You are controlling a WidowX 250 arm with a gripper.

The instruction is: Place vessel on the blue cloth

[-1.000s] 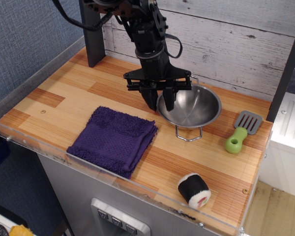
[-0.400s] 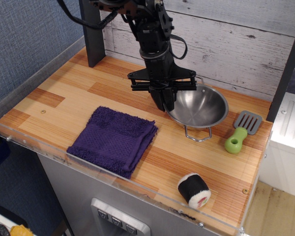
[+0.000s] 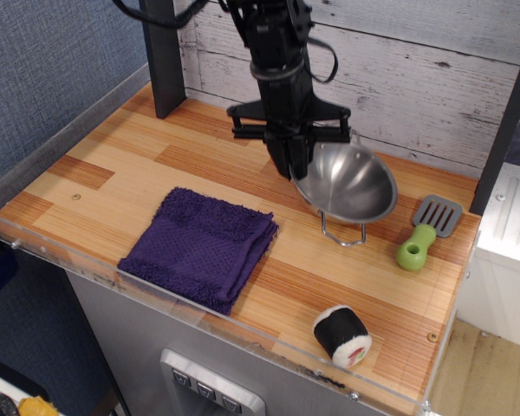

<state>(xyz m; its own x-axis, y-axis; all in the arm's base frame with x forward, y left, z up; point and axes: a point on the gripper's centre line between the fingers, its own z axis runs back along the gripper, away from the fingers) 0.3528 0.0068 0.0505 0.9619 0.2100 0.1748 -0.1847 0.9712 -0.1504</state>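
The vessel [image 3: 351, 185] is a shiny steel bowl with wire loop handles, right of centre. My gripper [image 3: 293, 166] is shut on its left rim and holds it tilted, lifted a little above the wooden counter. One wire handle [image 3: 342, 234] hangs below it. The blue cloth [image 3: 201, 245] is a folded dark purple-blue towel lying flat near the front edge, left and forward of the bowl, with nothing on it.
A green-handled grey spatula [image 3: 425, 232] lies right of the bowl. A sushi roll toy [image 3: 341, 334] sits near the front right. A dark post [image 3: 162, 56] stands at the back left. A clear rim [image 3: 52, 260] edges the counter.
The gripper has closed on the bowl's left rim and risen, lifting and tilting the bowl and carrying it slightly right and back. The cloth has not moved.
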